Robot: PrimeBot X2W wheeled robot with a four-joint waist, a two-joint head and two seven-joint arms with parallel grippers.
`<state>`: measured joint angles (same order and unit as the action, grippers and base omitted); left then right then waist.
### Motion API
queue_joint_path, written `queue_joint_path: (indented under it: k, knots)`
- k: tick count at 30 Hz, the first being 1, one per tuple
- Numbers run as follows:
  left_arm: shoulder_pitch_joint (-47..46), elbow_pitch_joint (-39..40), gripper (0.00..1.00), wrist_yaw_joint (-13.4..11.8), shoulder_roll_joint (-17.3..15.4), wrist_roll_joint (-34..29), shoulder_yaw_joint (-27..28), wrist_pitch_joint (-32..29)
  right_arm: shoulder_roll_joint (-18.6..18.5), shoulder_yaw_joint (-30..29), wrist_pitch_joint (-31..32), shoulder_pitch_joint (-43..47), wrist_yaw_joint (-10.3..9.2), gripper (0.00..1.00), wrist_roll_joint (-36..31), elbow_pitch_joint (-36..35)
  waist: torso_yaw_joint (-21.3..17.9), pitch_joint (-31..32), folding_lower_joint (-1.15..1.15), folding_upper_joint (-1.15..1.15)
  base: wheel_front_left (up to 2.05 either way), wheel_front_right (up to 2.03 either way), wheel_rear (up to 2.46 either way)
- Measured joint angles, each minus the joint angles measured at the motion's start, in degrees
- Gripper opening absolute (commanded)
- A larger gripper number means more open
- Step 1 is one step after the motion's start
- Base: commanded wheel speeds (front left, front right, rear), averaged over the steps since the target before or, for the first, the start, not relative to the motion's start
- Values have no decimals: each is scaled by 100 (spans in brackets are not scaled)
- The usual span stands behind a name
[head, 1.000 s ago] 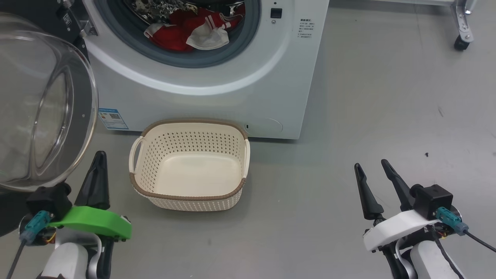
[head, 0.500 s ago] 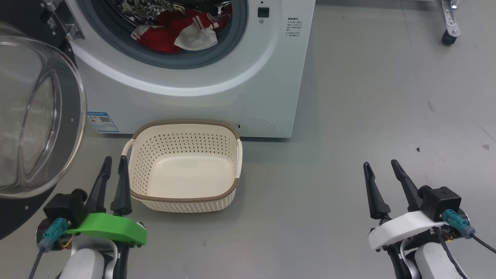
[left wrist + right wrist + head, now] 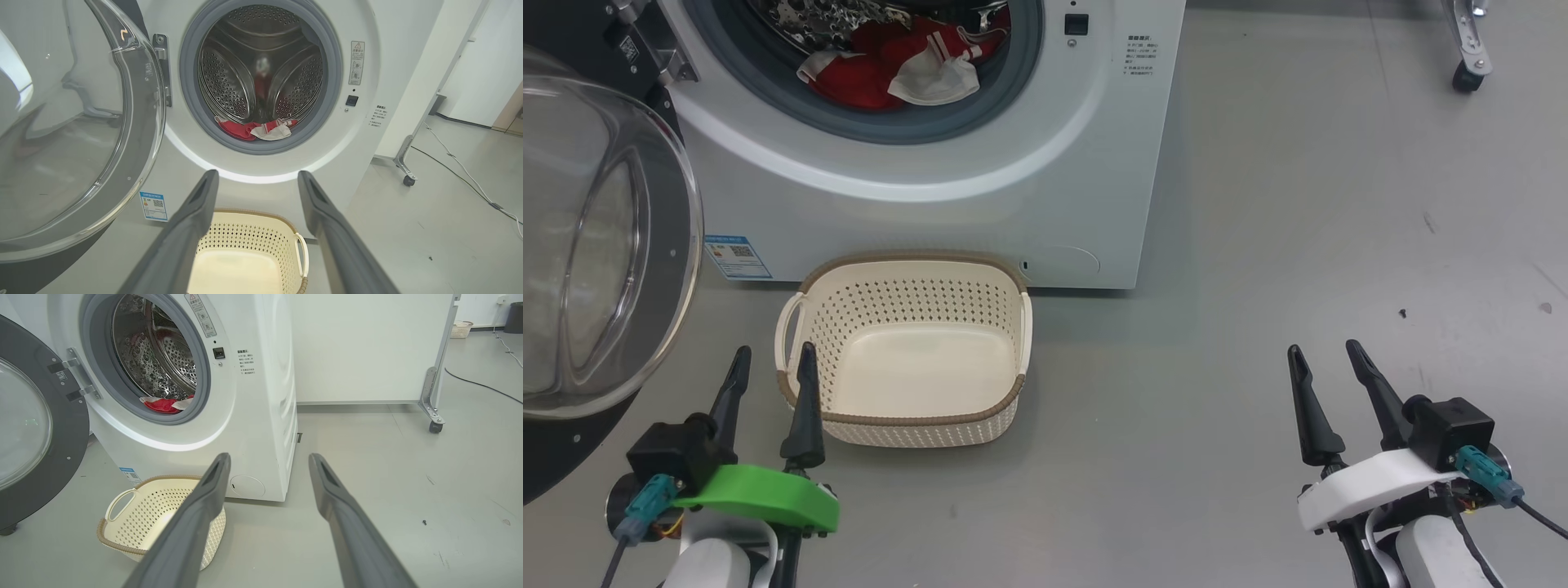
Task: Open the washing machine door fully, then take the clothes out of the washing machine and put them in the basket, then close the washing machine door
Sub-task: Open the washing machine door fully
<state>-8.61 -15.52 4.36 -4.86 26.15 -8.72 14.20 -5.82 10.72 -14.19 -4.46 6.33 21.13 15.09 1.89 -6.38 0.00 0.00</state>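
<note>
— Left gripper [image 3: 774,351] first: it was spread, two dark fingers apart with nothing between them, low beside the near left corner of the basket [image 3: 907,419].

— Was it touching the basket?

— I could not tell. From my head, the inner finger crossed the brown rim at that corner. From the left wrist, the same gripper [image 3: 258,173] pointed at the washing machine [image 3: 359,134], and the basket [image 3: 245,237] lay lower down between the fingers.

— And the other arm?

— My right gripper [image 3: 1321,347] was spread too and held nothing. It was over the floor [image 3: 1241,245], well apart from the basket on the right side.

— Where was the washing machine door?

— The washing machine door [image 3: 605,245] was swung out on the left of the washing machine [image 3: 980,180], hinged at the left edge of the drum mouth. Its glass bowl bulged outward (the black rim showed below it).

— The clothes?

— The clothes [image 3: 890,69] lay inside the drum, heaped at the front lip of the mouth: red fabric with white striped trim, and a whitish piece on the right of the heap.

— And the basket itself?

— It stood on the floor, close against the foot of the machine's front and below the drum mouth. A small blue label [image 3: 737,257] was near the machine's lower left corner, just beyond the basket's far left corner.
</note>
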Motion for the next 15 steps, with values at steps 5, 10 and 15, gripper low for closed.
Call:
queue_joint_path:
  k: [5,10,15]
  knots:
    - [19,-5,100,0,-1,-57,-68,0,4,0,0,1,1,100,-8,-20,-26,6,0,0,0,0,0]
    - [51,-52,100,0,-2,-109,-93,0,10,0,0,11,1,100,-15,-23,-48,19,0,0,0,0,0]
    - [77,-54,100,-1,-1,-111,-89,1,12,-1,0,35,2,100,-24,-24,-60,31,0,0,0,0,0]
